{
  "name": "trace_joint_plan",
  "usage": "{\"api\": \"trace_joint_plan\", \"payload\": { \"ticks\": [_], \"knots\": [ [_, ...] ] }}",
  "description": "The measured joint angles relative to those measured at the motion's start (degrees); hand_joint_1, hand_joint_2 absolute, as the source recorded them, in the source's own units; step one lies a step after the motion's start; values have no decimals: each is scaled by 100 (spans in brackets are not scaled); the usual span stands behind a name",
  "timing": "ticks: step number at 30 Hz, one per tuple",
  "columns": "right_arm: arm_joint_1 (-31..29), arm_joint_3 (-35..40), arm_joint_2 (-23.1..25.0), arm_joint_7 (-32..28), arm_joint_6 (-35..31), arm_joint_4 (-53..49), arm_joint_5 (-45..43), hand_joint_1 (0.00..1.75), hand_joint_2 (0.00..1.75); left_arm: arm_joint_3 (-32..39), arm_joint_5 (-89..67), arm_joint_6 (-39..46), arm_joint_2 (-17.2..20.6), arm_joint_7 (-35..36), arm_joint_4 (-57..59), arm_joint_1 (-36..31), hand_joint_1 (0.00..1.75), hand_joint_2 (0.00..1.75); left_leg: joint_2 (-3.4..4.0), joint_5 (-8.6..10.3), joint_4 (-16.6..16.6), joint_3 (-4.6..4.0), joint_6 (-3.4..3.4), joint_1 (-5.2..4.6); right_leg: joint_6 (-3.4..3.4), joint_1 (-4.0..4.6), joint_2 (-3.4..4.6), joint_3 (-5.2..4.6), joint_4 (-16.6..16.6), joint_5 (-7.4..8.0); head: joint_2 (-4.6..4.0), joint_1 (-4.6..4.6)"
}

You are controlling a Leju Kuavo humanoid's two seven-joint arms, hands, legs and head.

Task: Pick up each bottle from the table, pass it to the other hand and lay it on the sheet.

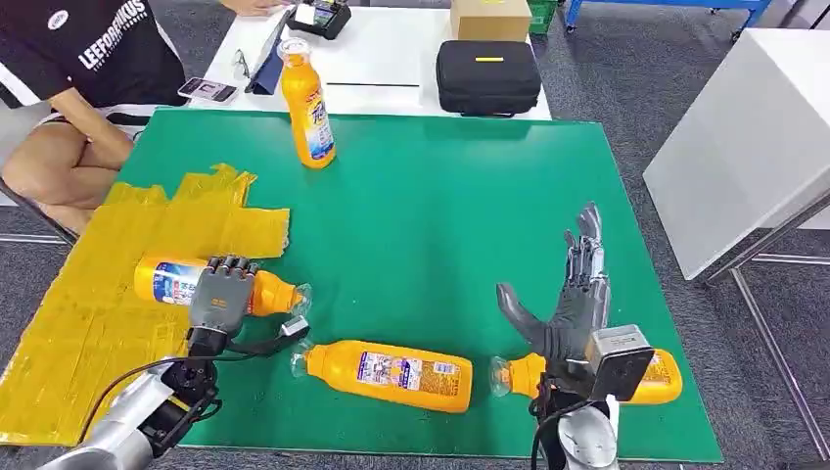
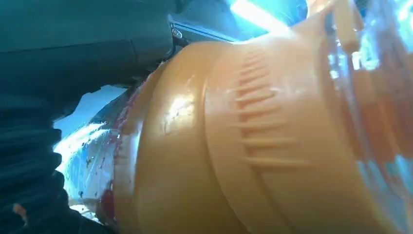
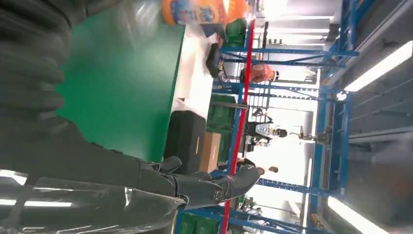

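Observation:
Four orange bottles are in view. One stands upright (image 1: 306, 103) at the far side of the green mat (image 1: 440, 206). One lies at the mat's front middle (image 1: 391, 372), and one lies at the front right (image 1: 658, 380), partly behind my right wrist. The last one (image 1: 174, 281) lies across the edge of the yellow sheet (image 1: 88, 294), cap toward the mat. My left hand (image 1: 221, 296) grips it from above, and its body (image 2: 243, 146) looms close in the left wrist view. My right hand (image 1: 570, 299) is open, fingers (image 3: 195, 187) stretched out, well above the mat and holding nothing.
A person sits at the far left by the sheet's corner. Behind the mat are a black case (image 1: 487, 76), a cardboard box (image 1: 489, 18) and a phone (image 1: 207, 89). A white table (image 1: 744, 127) stands to the right.

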Motion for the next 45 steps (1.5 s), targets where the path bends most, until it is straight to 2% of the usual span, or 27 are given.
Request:
{"api": "trace_joint_plan", "payload": {
  "ticks": [1, 2, 3, 18, 24, 28, 29, 30, 32, 39, 45],
  "knots": [
    [0, -28, 4, 15, 0, 0, 44, 0, 175, 22, 0, 37, 0, 48, 59, -11, 162, 175, 0, 0, 0, 1, 0, 1, 0, 1, 0, 1, 0, 0, 0, 0],
    [0, -37, 4, 17, 0, 0, 59, 0, 175, 44, 0, 44, 0, 66, 94, -19, 42, 175, 0, 1, 0, 2, 0, 1, 0, 1, 0, 2, 0, 0, 0, 0],
    [0, -52, 6, 17, 0, 0, 72, 0, 175, 57, 0, 46, 0, 72, 122, -32, 0, 175, 0, 1, 0, 3, 0, 1, 0, 1, 0, 3, 0, 0, 0, -2],
    [6, -194, 85, 103, -42, -90, 258, 0, 175, 260, -2, 37, -33, 420, 334, -72, 0, 175, 0, 1, 0, 8, 0, 0, 0, 0, 0, 4, 0, 0, 0, 0],
    [88, -256, 125, 203, 30, -220, 441, 0, 175, 535, -2, -291, -149, 666, 365, -124, 0, 175, 3, 0, 0, 8, 0, 0, 0, 0, 0, 5, 0, 2, 0, 0],
    [136, -264, 140, 326, 17, -291, 1048, 0, 175, 765, 48, -332, -201, 668, 380, -127, 0, 175, 2, 1, 0, 8, -1, 1, -1, 1, 0, 5, 0, 2, 0, 0],
    [138, -262, 140, 396, -68, -299, 1436, 0, 175, 840, 145, -319, -214, 541, 380, -127, 0, 175, 2, 1, 0, 8, 0, 1, -1, 1, 0, 5, 0, 2, 0, -2],
    [147, -221, 133, 509, -224, -310, 2243, 0, 175, 1039, 407, -278, -273, 155, 380, -126, 0, 175, 2, 1, 0, 8, 0, 1, -1, 0, 0, 6, 0, 2, 0, 0],
    [171, -114, 120, 612, -354, -319, 3097, 0, 175, 1415, 805, -247, -370, -472, 378, -126, 0, 175, 2, 1, 0, 8, 0, 0, -1, -1, 0, 6, 0, 1, 0, 0],
    [223, 397, -37, 721, -588, -293, 4362, 0, 175, 2792, 2048, -568, -769, -2402, 188, -121, 0, 175, -1, 1, 1, 3, 0, -1, 0, -1, -1, 6, 0, 2, 0, 0],
    [308, 750, -201, 793, -656, -229, 4603, 0, 175, 3482, 1950, -619, -949, -2424, -79, -120, 0, 175, 0, 0, 1, 3, 0, 1, 0, 1, 0, 4, 0, 2, 0, 0]
  ]
}}
